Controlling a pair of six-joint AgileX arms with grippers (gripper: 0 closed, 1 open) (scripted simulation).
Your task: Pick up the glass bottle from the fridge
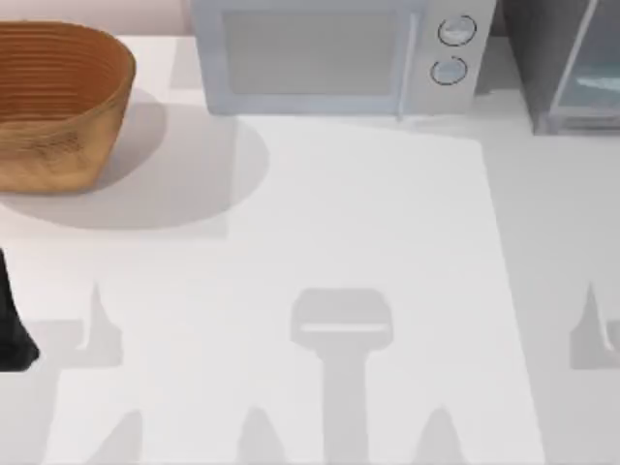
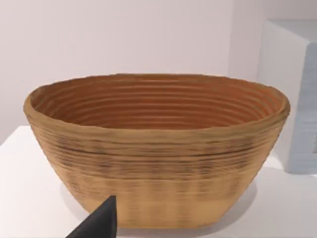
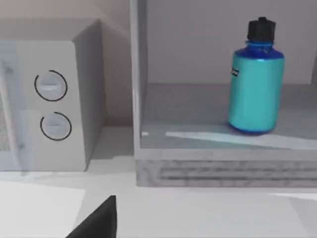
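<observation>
The white desk [image 1: 368, 242] fills the top view, with grey shadows of the arms lying across its near half. At 12 o'clock along the far edge stands the silver microwave [image 1: 329, 53], its top cut off by the frame, its two round dials [image 1: 453, 48] at its right end. At about 1 to 2 o'clock, in the far right corner, is the fridge [image 1: 567, 68], dark grey with a pale bluish glass panel, cropped on two sides so little of it can be made out from above. At 10 o'clock sits the woven basket [image 1: 53, 102], its left part cut off; the left wrist view looks straight at the basket [image 2: 156, 148], with a pale corner of the microwave [image 2: 292, 99] beside it. The right wrist view faces the fridge [image 3: 223, 163] with its inside open to sight: the glass bottle [image 3: 255, 84] stands upright on the fridge's shelf floor, apart from the frame post that rises between it and the microwave [image 3: 49, 99]. A dark shape at 9 o'clock on the desk's left edge is probably part of the left arm [image 1: 12, 329]. One dark fingertip of the left pincer [image 2: 96, 223] and one of the right pincer [image 3: 96, 220] poke into their wrist views; whether either is released or clenched I cannot tell.
</observation>
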